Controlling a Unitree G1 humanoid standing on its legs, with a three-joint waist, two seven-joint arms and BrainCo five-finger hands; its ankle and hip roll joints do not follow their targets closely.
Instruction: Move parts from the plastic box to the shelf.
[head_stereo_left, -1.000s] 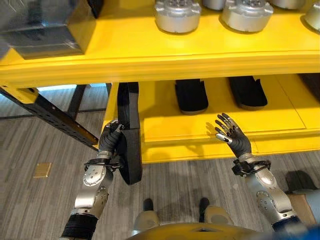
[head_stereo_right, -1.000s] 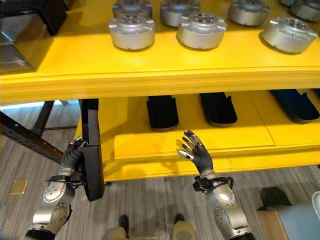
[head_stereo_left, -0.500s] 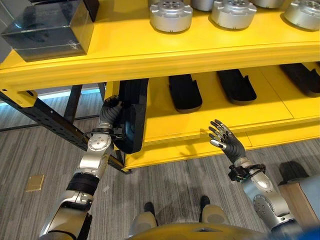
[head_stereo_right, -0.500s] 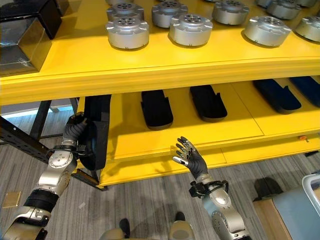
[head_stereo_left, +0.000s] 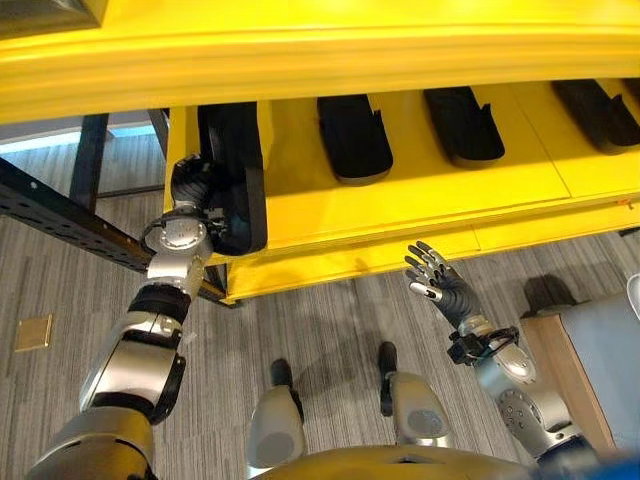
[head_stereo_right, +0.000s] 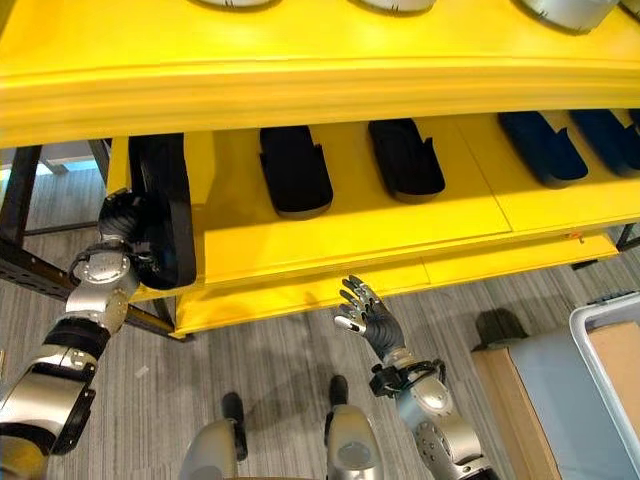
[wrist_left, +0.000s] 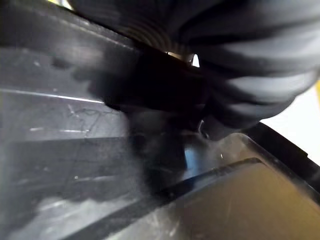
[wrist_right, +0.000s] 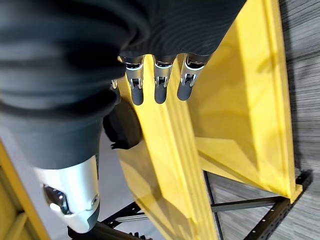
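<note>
Left hand (head_stereo_left: 192, 182) grips a long black part (head_stereo_left: 235, 175), left of frame, at the left end of the lower yellow shelf (head_stereo_left: 420, 190). The part lies nearly flat, long axis running into the shelf depth, matte and dark like the parts (head_stereo_left: 354, 138) lying flat alongside. Right hand (head_stereo_left: 437, 288) hangs spread, lower right, holding nothing.

The floor (head_stereo_left: 330, 330) was grey wood planks, and a black metal beam (head_stereo_left: 60, 215) stood beside it.
</note>
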